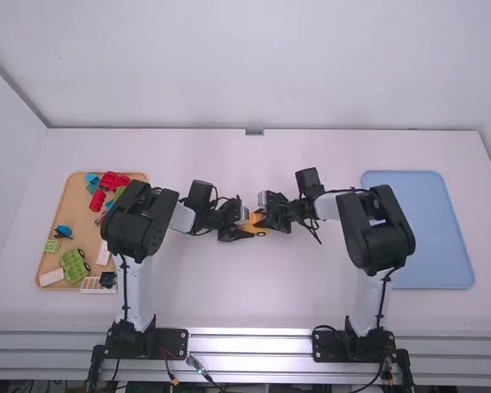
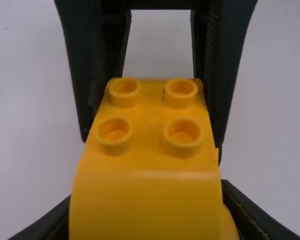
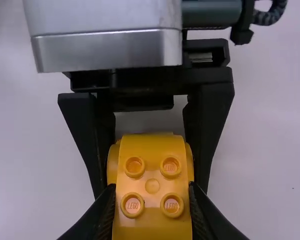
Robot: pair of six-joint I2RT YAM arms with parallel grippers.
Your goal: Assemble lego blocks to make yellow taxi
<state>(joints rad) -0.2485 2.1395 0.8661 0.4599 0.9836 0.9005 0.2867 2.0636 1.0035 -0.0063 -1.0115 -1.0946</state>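
At the table's middle, my left gripper and my right gripper face each other, with a yellow block assembly between them. A dark wheel shows at its near side. The left wrist view has my left gripper shut on the curved yellow part; beyond it are four studs between the right gripper's fingers. In the right wrist view, my right gripper is shut on the studded yellow block, and the left gripper's fingers flank its far end. The joint between the yellow parts is hidden.
A wooden tray at the left holds red, green, blue and white blocks, partly under the left arm. To the right of the right arm lies a blue tray. Both forearms span inward over the table.
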